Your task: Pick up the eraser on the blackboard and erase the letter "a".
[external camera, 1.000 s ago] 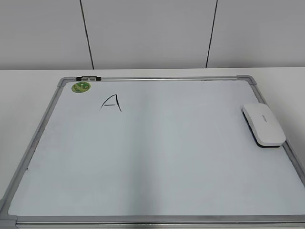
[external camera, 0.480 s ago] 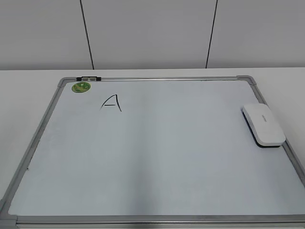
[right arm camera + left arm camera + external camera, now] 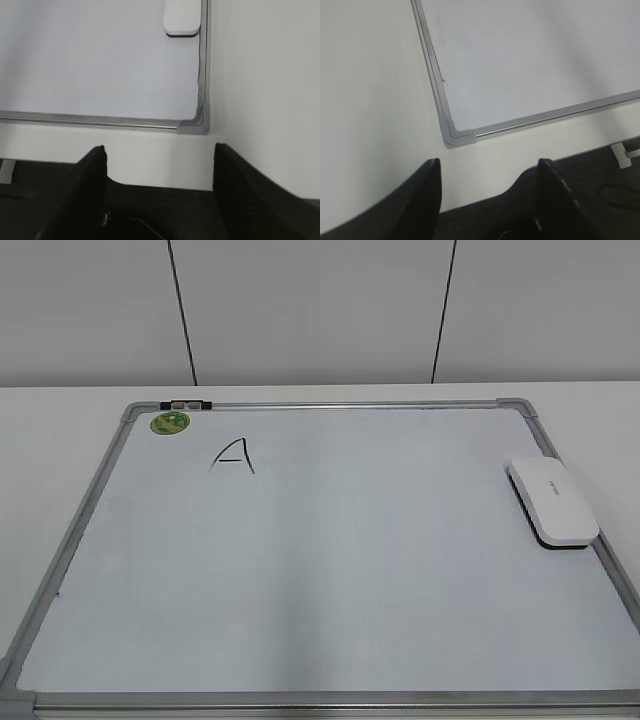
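The eraser (image 3: 553, 502) lies lengthwise ahead of the empty, spread right claw (image 3: 159, 155), by the blackboard (image 3: 70, 540) right edge

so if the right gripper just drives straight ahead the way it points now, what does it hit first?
Likely the board's near right corner cap, just ahead of the open right gripper and slightly right of centre. The eraser lies further along that edge. Depth is unclear; it might meet the table first.

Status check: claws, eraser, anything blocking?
Both claws open, empty, off the board's near corners. Eraser untouched at blackboard's right edge. Nothing blocking.
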`<state>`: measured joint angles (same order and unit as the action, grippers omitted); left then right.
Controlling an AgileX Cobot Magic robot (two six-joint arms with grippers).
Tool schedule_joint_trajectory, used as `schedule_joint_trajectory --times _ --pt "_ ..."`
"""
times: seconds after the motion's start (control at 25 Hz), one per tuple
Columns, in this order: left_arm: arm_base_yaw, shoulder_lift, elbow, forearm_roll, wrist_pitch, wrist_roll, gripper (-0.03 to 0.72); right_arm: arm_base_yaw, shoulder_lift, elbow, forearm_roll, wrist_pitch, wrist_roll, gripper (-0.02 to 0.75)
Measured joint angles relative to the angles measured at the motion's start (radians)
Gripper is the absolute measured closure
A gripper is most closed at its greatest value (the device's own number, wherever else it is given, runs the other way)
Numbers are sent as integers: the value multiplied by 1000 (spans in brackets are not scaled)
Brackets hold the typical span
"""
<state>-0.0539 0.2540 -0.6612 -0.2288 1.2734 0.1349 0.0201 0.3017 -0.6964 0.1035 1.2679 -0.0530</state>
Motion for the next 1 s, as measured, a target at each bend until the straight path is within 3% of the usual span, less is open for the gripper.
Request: schedule_joint_trajectory --times 0.28,0.68,1.0 --pt "0 -17 105 6 0 -14 245 0 -18 158 -24 -8 0 244" --pt "0 -17 113 92 -83 -20 245 0 -18 210 -45 -121 0 147" --pt "0 -17 147 111 -162 -20 244 0 -18 210 -49 -132 0 152"
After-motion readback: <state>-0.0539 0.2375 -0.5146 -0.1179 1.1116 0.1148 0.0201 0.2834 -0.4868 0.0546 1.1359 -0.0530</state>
